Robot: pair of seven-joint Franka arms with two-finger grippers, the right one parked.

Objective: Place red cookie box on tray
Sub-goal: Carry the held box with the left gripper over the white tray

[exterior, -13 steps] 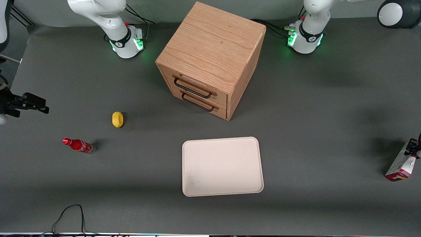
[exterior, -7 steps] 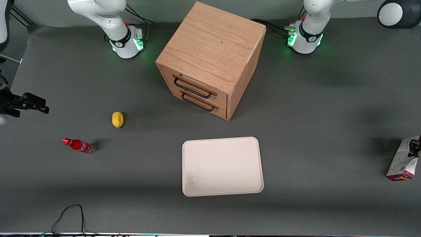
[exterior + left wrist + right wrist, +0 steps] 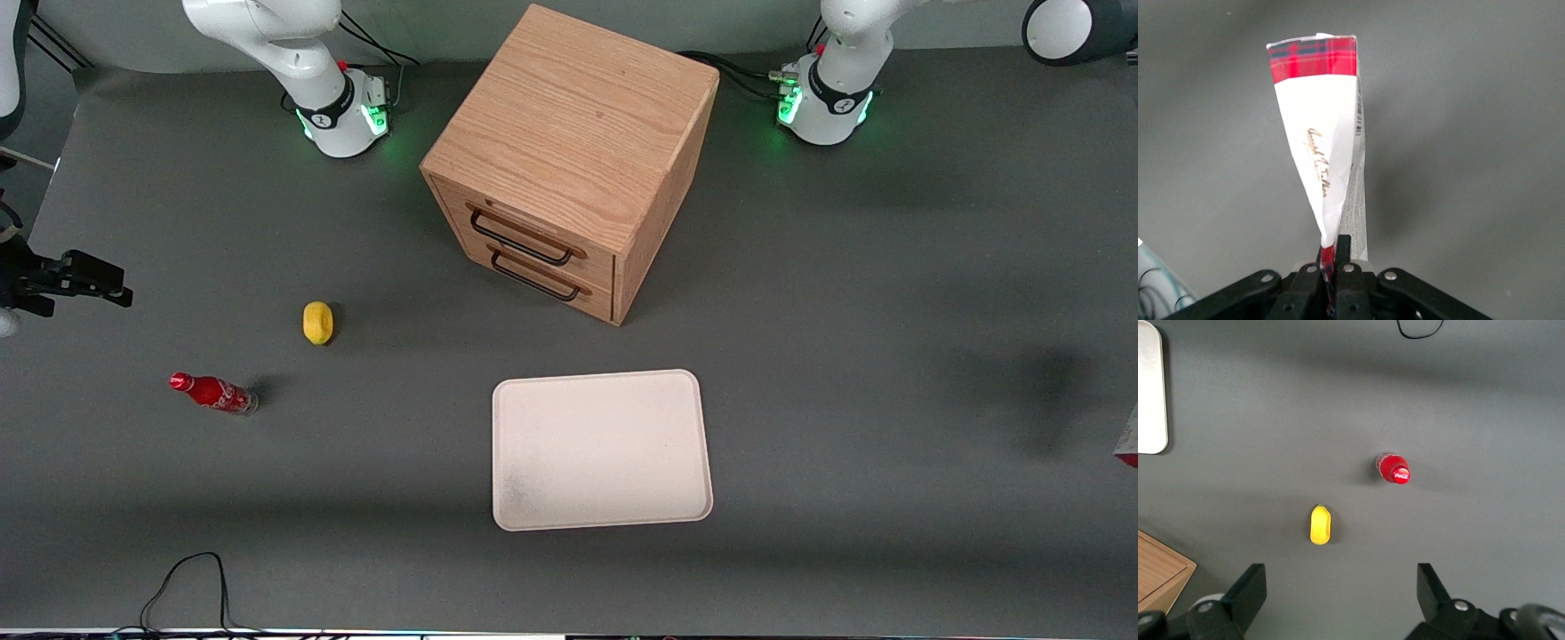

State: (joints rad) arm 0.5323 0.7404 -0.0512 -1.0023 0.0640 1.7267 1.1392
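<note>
from the front, your red cookie box (image 3: 1129, 443) sat at the working arm's end of the bench, well apart from the tray (image 3: 601, 449). at the left wrist, the claw (image 3: 1333, 261) pinched the box (carry step); next, swing toward the tray.

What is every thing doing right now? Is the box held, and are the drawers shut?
red cookie box: gripped at one end, hanging clear above the table, not on the tray.
gripper: shut on the box, at the working arm's end of the table.
tray: flat on the table, nothing on it.
drawer cabinet: both drawers shut.
cola bottle: lying on its side.
yellow toy: resting on the table.
</note>
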